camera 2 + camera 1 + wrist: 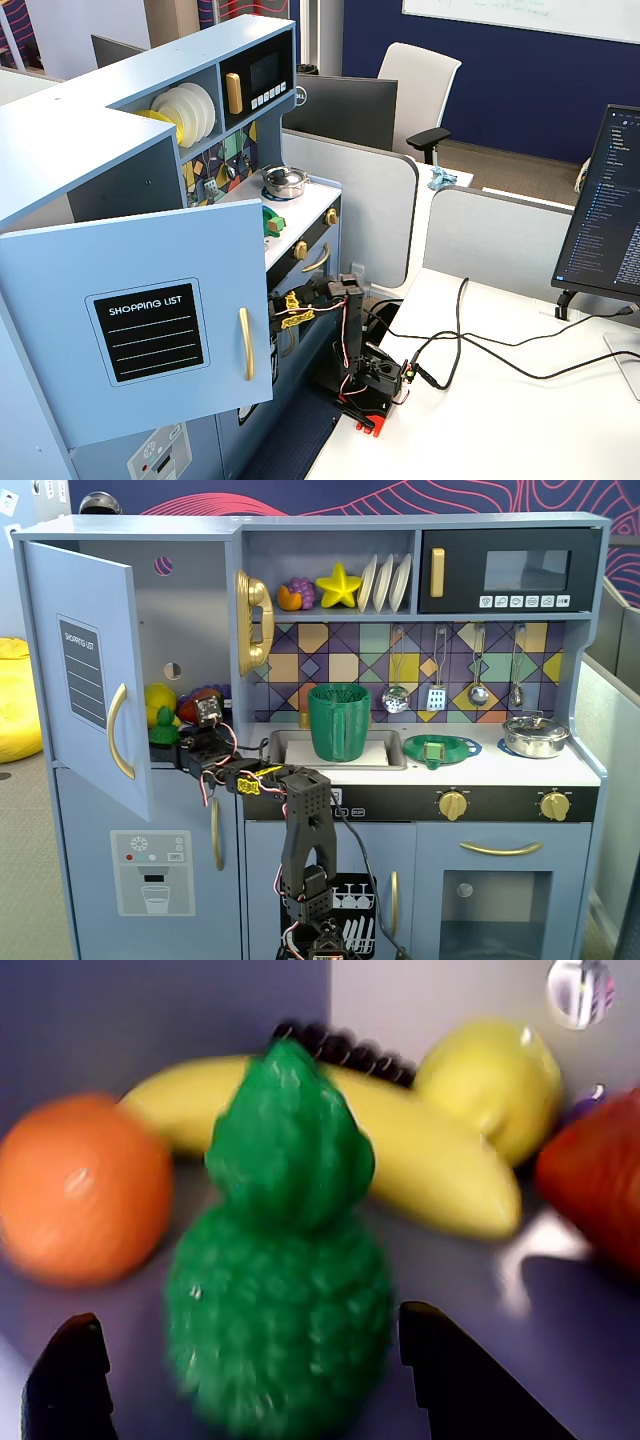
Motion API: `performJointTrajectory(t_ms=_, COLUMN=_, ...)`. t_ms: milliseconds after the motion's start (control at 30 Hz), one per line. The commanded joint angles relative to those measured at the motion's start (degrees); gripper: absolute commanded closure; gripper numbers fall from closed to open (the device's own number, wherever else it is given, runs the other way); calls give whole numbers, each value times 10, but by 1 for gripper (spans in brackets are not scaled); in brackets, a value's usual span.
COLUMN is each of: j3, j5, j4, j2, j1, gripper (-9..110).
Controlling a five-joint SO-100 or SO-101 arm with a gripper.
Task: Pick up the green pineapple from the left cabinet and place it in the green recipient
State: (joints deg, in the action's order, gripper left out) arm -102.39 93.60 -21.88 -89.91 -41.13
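Light-blue toy kitchen fills a fixed view; the tall left cabinet point(150, 610) stands with its "shopping list" door point(82, 675) swung open. Small bumpy green pineapple point(164, 720) sits upright on the cabinet shelf, orange ball point(85, 1185) left of it in the wrist view, yellow banana point(420, 1155) behind. Black arm point(305, 820) reaches leftward into the cabinet; gripper point(245, 1360) open, fingers either side of the pineapple, contact unclear. Dark-green ribbed cup point(338, 720) stands in the sink.
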Motion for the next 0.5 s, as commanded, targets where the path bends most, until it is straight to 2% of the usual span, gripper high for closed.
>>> performJointTrajectory(t_ms=0, j3=84, j5=-4, j4=-3, j2=18, j1=15, gripper=71)
performJointTrajectory(t_ms=133, j3=91, j5=-2, j4=22, j2=26, j1=18, gripper=78)
performJointTrajectory(t_ms=300, j3=69, j5=26, j4=72, j2=7, j1=14, gripper=101)
performJointTrajectory(t_ms=467, j3=54, j5=48, j4=67, j2=-33, j1=-4, gripper=101)
